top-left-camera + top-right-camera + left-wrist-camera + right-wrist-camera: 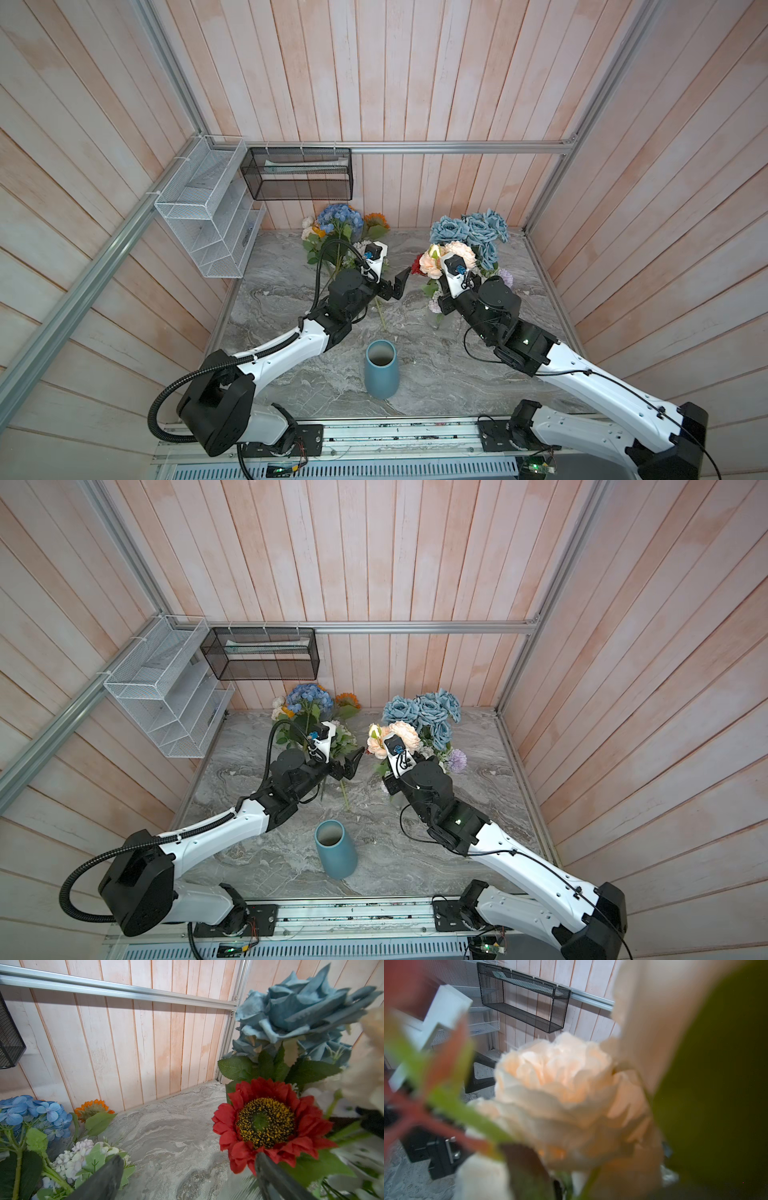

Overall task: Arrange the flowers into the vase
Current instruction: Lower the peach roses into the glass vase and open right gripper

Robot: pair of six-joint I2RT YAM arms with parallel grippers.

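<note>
Marble table [291,299] bears vase [381,370], flowers [338,218]

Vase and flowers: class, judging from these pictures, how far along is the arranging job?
Done: nothing yet; the blue vase stands empty. In hand: the right arm reaches into the peach roses and dusty-blue roses, its jaws hidden, so any grip cannot be told; the left gripper hangs open beside the red bloom. Left: every spray, including the blue hydrangea bunch lying at the back, goes into the vase.

Marble [440,374] lay bare around the vase [381,368]. Loose flowers [338,224] blocked its eleven o'clock, an upright bunch [469,237] one o'clock.
</note>
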